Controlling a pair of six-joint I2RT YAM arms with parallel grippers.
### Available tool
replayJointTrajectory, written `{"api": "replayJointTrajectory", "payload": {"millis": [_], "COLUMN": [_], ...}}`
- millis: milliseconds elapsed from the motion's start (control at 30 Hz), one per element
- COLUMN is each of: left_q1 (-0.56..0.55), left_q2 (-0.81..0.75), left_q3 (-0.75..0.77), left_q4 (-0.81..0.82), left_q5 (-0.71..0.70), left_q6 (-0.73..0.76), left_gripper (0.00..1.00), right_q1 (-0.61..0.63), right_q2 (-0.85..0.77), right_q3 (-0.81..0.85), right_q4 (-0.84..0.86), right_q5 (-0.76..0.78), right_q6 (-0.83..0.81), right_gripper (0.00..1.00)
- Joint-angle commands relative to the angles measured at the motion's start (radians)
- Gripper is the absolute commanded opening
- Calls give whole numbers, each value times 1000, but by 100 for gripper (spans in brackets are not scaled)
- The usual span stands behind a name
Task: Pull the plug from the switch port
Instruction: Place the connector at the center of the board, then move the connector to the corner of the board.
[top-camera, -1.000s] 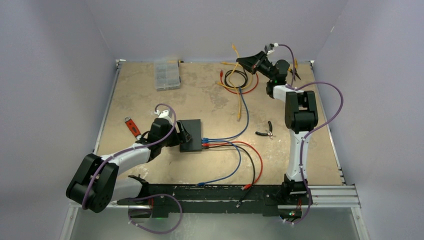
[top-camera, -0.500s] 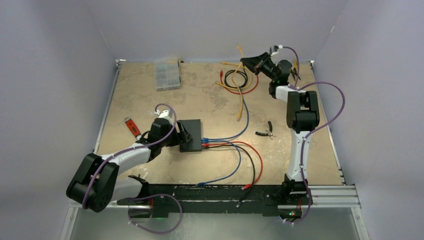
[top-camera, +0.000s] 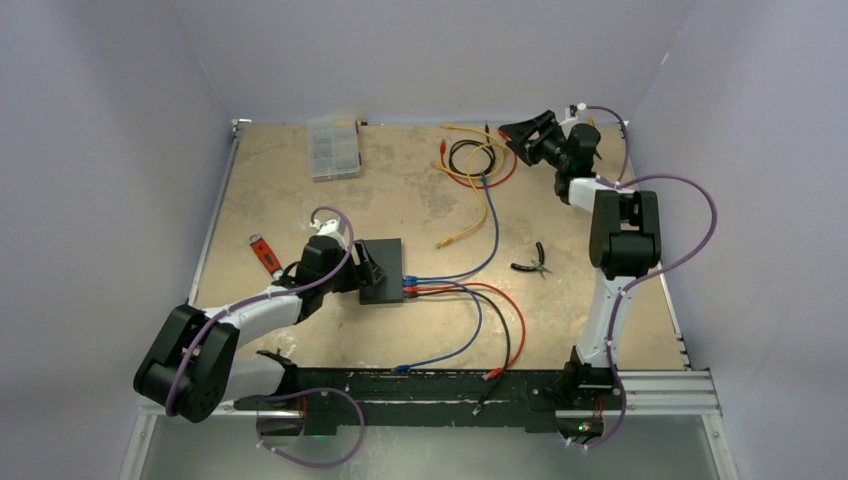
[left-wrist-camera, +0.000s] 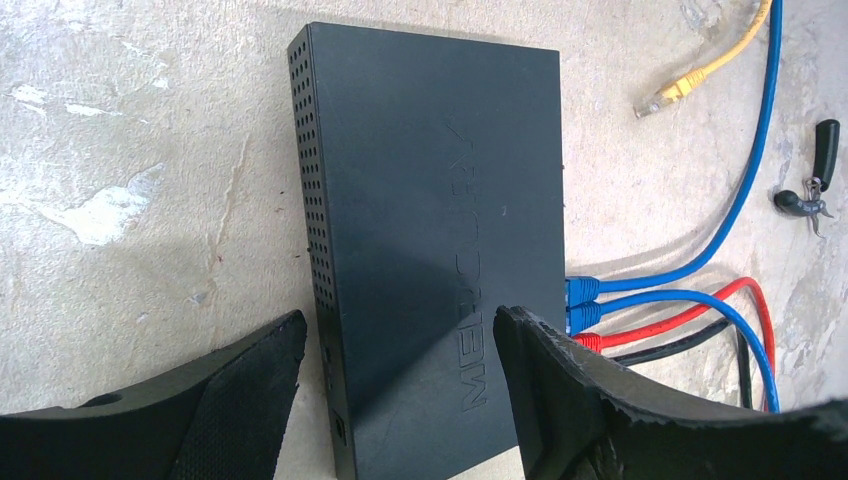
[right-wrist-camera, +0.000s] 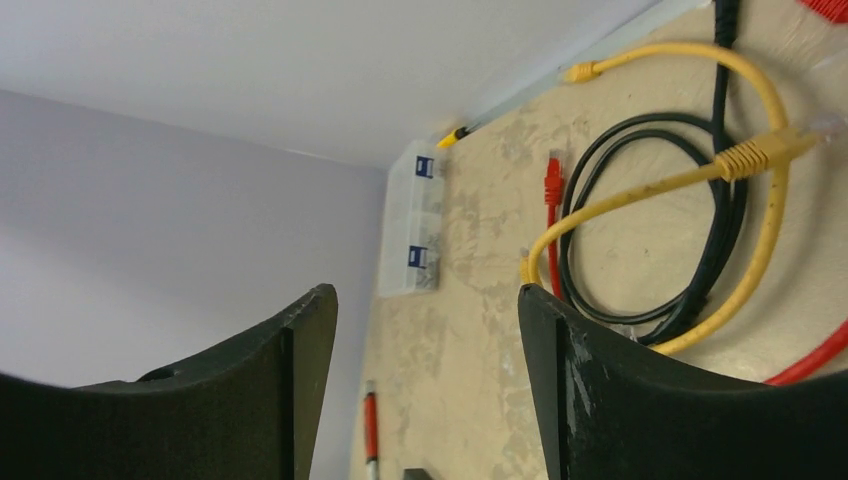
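We judge 1 pull done: the yellow plug (left-wrist-camera: 668, 93) lies loose near the switch (left-wrist-camera: 430, 200), while 4 cables (left-wrist-camera: 690, 292) remain plugged. Left gripper (left-wrist-camera: 400, 325) straddles the switch, wide; right gripper (right-wrist-camera: 428, 295) gapes empty.

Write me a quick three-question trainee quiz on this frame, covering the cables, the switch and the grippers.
1. True or false: the right gripper is gripping a yellow cable.
2. Which colour of cable has no plug in the switch? A blue; B red; C yellow.
3. Fill in: the ____ gripper has its open fingers at the switch.

Key
1. False: its jaws are open with nothing between them.
2. C: the yellow plug lies loose on the table.
3. Left: the left gripper.
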Motion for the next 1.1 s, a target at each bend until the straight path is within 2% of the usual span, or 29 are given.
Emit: {"api": "replayJointTrajectory", "payload": {"millis": [0, 133, 233, 433, 667, 867, 1067], "left_q1": [-1, -2, -1, -1, -2, -1, -1], "left_q2": [39, 41, 41, 39, -47, -107, -139], "left_q3": [-29, -29, -30, -31, -46, -45, -39], "left_q4": [-118, -116, -115, -113, -128, -136, -163], "left_q5": [8, 8, 5, 4, -17, -14, -9], "left_q6": [27, 27, 27, 27, 15, 16, 23], "left_gripper": [71, 71, 71, 71, 70, 71, 71], "right_q1": [8, 21, 79, 225, 373, 454, 474], "right_q2": [-127, -202, -270, -393, -495, -420, -291], "right_q3": [-63, -164, -253, -388, -555, -552, -418], "right_q4": [-120, -223, -279, -429, -481, -474, -481], "right_q5": [58, 63, 73, 216, 309, 353, 423], "right_q6": [-241, -379, -463, -596, -641, -646, -668], "right_gripper": [70, 70, 71, 71, 57, 55, 55]}}
